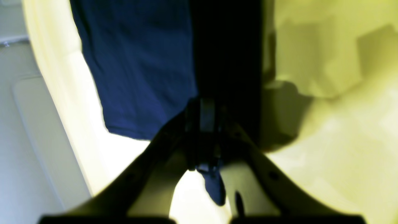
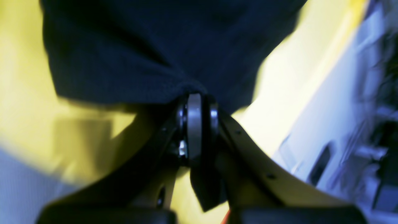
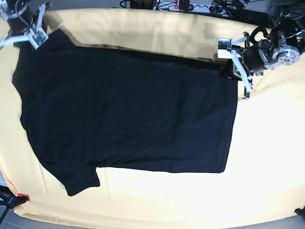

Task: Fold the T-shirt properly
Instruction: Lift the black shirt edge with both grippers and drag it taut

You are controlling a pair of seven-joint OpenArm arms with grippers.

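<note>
Close to the lens, the left gripper is pinched tight on a hem of the black T-shirt, cloth poking through behind. The right gripper likewise clamps the T-shirt's edge. The T-shirt lies spread plain side up across the pale yellow cloth covering the desk, gripped at its two far corners.

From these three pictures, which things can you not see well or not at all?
- T-shirt print: base view shows only a plain black side.
- Its far sleeve: base view, the right gripper and the picture's corner cover it.
- Left gripper: left wrist view, dark and blurred.
- Room beside the yellow cloth: right wrist view, motion blur.
</note>
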